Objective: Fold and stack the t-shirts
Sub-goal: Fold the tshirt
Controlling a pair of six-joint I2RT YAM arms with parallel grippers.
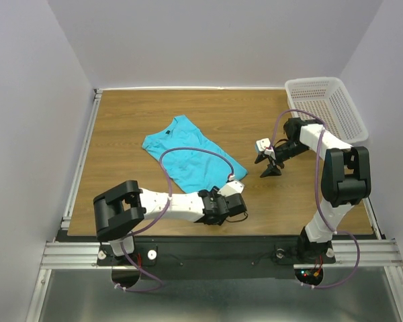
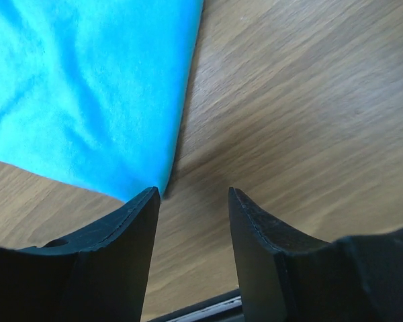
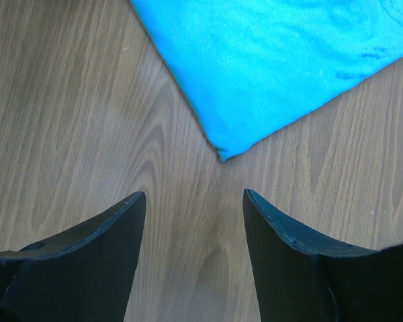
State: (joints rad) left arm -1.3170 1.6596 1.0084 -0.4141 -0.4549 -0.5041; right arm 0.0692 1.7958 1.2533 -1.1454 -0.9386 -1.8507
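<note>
One plain turquoise-blue cotton t-shirt (image 1: 188,157) lies mid-table on the wooden table (image 1: 121,134). One white perforated plastic basket (image 1: 326,100), seen only from above, sits at the far right corner. The wrist views show the left tool (image 2: 191,194) and right tool (image 3: 193,194) parted and empty, each facing a shirt corner.

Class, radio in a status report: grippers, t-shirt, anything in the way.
Left gripper open, empty, at t-shirt corner. Right gripper open, empty, facing a corner. Basket far right, out of the way.

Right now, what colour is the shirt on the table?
Plain turquoise blue, no print. The t-shirt shows best in the top view.
</note>
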